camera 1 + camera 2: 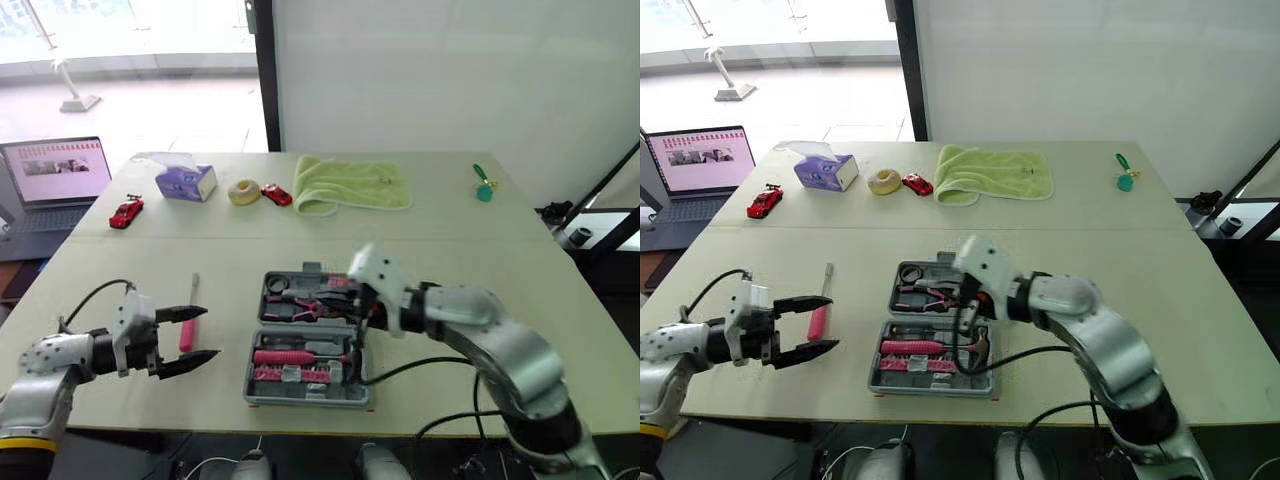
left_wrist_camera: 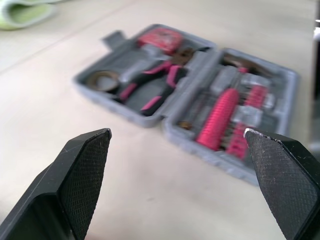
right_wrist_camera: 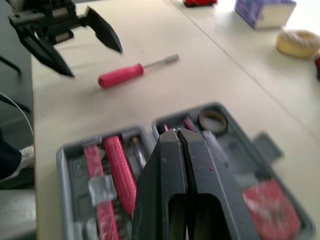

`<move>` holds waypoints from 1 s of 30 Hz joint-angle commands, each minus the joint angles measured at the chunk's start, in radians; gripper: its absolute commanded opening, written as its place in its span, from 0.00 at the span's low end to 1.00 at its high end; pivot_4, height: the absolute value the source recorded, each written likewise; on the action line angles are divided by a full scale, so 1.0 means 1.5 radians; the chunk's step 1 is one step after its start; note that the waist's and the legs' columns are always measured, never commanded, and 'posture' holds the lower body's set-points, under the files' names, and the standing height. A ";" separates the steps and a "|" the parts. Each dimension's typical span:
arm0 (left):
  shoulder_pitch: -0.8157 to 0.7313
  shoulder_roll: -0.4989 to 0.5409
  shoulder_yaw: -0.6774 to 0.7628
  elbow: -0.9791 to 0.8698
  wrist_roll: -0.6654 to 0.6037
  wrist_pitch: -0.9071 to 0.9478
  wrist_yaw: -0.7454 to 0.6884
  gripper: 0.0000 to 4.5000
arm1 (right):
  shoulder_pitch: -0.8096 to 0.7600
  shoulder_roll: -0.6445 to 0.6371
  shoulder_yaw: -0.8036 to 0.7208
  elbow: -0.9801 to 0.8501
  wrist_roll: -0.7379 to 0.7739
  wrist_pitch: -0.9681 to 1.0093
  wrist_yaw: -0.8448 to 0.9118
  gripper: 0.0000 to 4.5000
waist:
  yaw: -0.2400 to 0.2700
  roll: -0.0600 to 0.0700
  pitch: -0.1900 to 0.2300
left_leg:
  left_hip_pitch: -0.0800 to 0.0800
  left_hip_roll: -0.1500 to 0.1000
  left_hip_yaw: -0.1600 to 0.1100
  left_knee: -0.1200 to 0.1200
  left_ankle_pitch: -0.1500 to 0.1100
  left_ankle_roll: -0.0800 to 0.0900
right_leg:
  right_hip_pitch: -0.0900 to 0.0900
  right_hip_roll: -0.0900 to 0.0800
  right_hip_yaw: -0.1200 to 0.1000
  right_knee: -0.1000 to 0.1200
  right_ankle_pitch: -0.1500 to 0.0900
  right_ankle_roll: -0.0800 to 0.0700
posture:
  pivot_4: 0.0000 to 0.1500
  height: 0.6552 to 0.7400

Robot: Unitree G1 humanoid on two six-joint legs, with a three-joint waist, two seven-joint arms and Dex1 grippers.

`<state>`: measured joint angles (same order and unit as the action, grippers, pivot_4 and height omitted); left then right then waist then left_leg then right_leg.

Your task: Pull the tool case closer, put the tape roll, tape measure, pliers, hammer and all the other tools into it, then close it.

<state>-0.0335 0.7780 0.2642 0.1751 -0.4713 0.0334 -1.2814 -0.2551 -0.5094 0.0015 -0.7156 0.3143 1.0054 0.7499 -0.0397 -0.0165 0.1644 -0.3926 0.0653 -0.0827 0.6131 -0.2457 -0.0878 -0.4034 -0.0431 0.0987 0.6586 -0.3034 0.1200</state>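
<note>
The gray tool case [image 1: 305, 399] lies open on the table [image 1: 500, 260], the right gripper [image 3: 178, 132] is over it with its fingers pressed together, and the left gripper [image 1: 210, 333] has its fingers wide apart near the pink screwdriver [image 3: 122, 75].

Table [image 1: 480, 260], pale, far edge: purple tissue box [image 1: 186, 182]; red toy car [image 1: 126, 211] left of it; second red car [image 1: 277, 194] beside a folded green towel [image 1: 352, 183]; green tag [image 1: 484, 186] far right. Open laptop [image 1: 55, 180] off the table, left.
</note>
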 commanded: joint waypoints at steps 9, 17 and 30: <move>0.086 0.091 0.148 0.107 0.008 -0.041 -0.002 1.00 | 0.369 -0.067 -0.439 0.039 0.068 -0.131 0.058 0.62 | -0.003 -0.001 0.003 | 0.001 0.000 0.001 -0.001 0.000 0.000 | 0.000 0.000 0.001 -0.001 -0.001 -0.001 | 1.00 1.00; 0.099 0.135 0.164 0.273 0.033 -0.105 -0.035 1.00 | 0.456 -0.069 -0.477 0.100 0.073 -0.251 0.066 0.99 | -0.005 -0.002 0.004 | 0.001 0.000 0.004 -0.001 0.000 0.000 | 0.000 -0.001 0.002 -0.004 0.000 -0.002 | 1.00 1.00; 0.135 0.030 0.171 0.080 0.000 0.005 0.108 1.00 | 0.415 -0.075 -0.391 0.015 0.136 -0.218 0.001 0.99 | -0.004 -0.002 0.004 | 0.001 0.000 0.004 -0.001 0.000 0.000 | 0.000 -0.001 0.002 -0.004 0.000 -0.002 | 1.00 1.00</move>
<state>0.1647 0.8306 0.4903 0.3596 -0.4341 -0.0068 -1.1785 0.3869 -0.6077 -0.5950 -0.6310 0.4762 0.6585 0.7681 -0.0453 -0.0198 0.1702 -0.3910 0.0659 -0.0766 0.6116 -0.2459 -0.0881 -0.4026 -0.0446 0.1023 0.6526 -0.3035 0.1170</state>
